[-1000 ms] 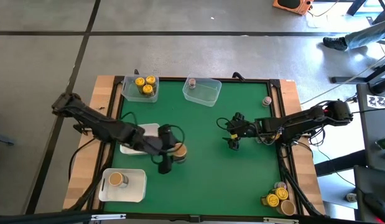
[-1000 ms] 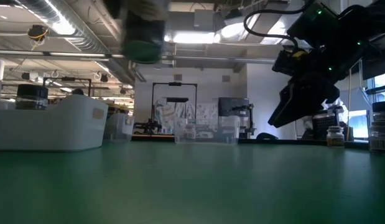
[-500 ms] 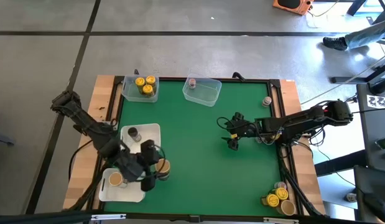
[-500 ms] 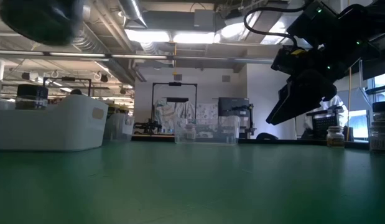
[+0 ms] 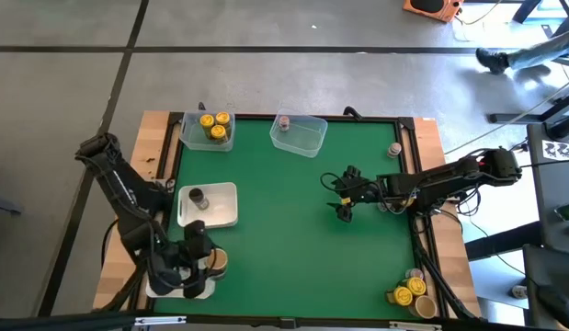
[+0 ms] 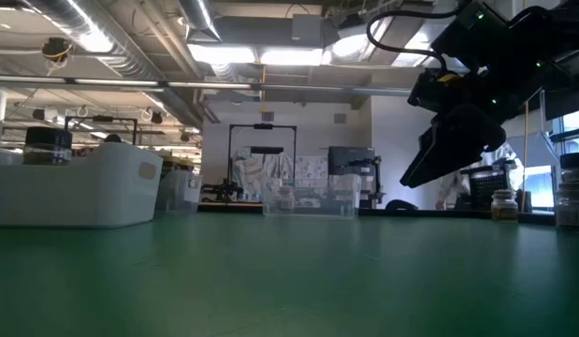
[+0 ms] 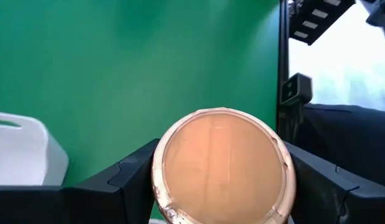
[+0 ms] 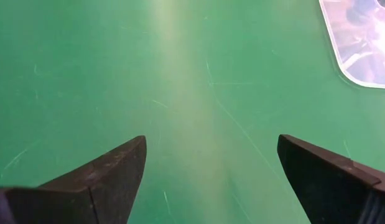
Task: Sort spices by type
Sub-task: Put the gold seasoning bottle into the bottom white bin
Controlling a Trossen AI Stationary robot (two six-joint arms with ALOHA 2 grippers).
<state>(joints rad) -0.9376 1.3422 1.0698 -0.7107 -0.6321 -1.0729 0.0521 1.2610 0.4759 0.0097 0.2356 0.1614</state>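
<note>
Tan-lidded jar [image 7: 222,165] sat clamped in the left gripper [image 5: 199,260], seemingly right above the near-left tray [image 5: 153,286], lid upward, while the right gripper [image 5: 344,211] hung wide and empty mid-table.

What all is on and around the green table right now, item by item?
Round yellow-lidded spice jars: about three, in the clear plastic rectangular tub at the far left corner.
Grey-pink-lidded jar: one, in the second clear tub at the far edge.
Dark-lidded jar: one, in the white rectangular tray on the left.
Wide tan-lidded jar: one, held over the near white tray.
Small jar: one, on the far right rim.
Mixed jars: several, yellow and tan lids, near right corner.
Left hand: shut on the tan-lidded jar, near left.
Right hand: open, over bare green mat, right of centre.
</note>
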